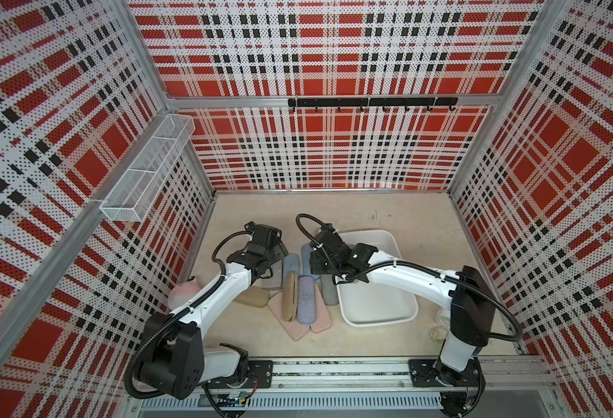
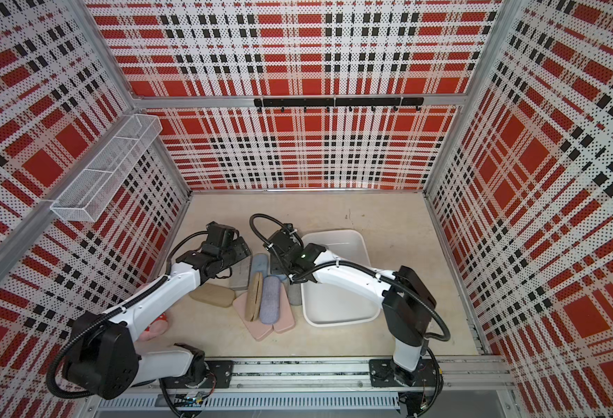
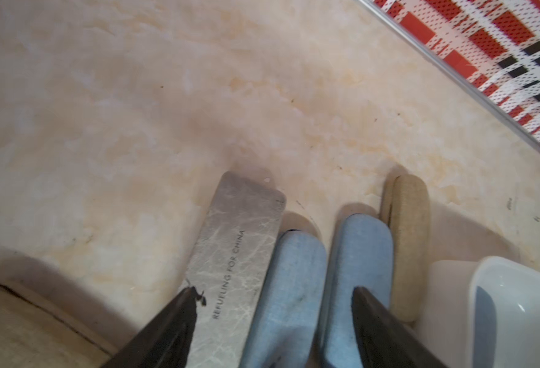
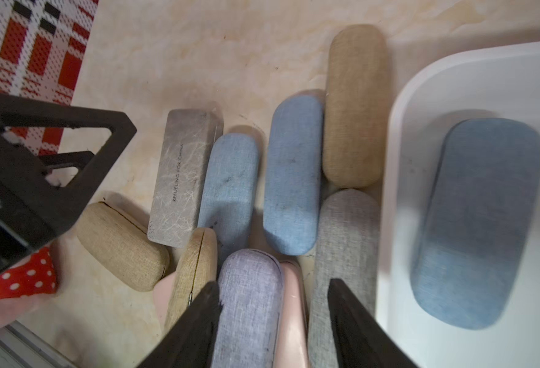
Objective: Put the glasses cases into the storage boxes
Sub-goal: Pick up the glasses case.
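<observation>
Fabric over a stiff shell covers most of these glasses cases [image 1: 306,300]. They look light and rigid, and the weave seems rough enough to resist slipping, so a pinch across the narrow width near mid-length looks the safe hold.

Furthest from the white tray [image 1: 377,304] lies a pink plush toy [image 1: 182,293], no part of the job. Nearer the tray, the left gripper [image 3: 275,288] hangs over the heap with its fingers spread. One is over the grey marbled case [image 3: 236,242], the other over a second blue case [image 3: 357,255]. Between them lies a pale blue case [image 3: 289,306], which they do not visibly touch. The marbled one looks smooth and square-edged, so probably more slippery.

Closer again, a tan case [image 1: 290,296] stands on its edge against a lavender case [image 4: 249,302], both resting on flat pink cases [image 1: 294,329]. Those sit low and glossy, and I judge them awkward to grasp while others lie on top.

Right at the tray's rim the right gripper [image 4: 273,282] hovers. Its fingers are apart with a narrower gap and pinch nothing I can see, above the lavender case's end and a grey fabric case [image 4: 342,242].

Inside the tray one darker blue case [image 4: 475,223] lies flat, blurred. Every other case I can see is outside it.
</observation>
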`<state>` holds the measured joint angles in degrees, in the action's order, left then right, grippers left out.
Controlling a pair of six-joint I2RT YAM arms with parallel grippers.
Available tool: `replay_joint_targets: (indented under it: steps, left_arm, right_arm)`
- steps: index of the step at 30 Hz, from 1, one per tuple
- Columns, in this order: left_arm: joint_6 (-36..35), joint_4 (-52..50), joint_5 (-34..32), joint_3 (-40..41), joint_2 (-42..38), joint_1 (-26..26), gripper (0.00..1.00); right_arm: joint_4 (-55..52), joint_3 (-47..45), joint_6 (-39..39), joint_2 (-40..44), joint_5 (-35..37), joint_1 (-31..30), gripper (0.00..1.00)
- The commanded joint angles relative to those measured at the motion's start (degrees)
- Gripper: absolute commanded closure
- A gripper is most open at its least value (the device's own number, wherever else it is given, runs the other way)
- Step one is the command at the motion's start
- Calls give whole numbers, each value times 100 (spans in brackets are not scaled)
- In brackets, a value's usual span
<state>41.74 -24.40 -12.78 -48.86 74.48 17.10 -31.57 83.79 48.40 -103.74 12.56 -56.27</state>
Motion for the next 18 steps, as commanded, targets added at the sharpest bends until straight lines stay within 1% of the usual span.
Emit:
replay_joint_targets:
  steps: [1,3,5,8,15,18]
  left_arm:
    - [-156,63,126,208,-241,-245,20]
    - [-166,72,175,360,-339,-596,19]
    - [-192,102,273,465,-402,-805,19]
    - [-210,160,367,543,-442,-1004,19]
    - [-193,271,425,553,-408,-1019,19]
    - [-161,332,471,544,-392,-1016,19]
  right_arm:
    - [46,342,-9,-310,-217,-64,43]
    - [34,485,-53,-450,-363,-126,42]
    - [-14,554,-85,-536,-399,-227,41]
    - [-332,647,33,-685,-367,-320,41]
    - [-789,717,155,-903,-343,-628,41]
    - [-853,680,280,-946,-305,-709,39]
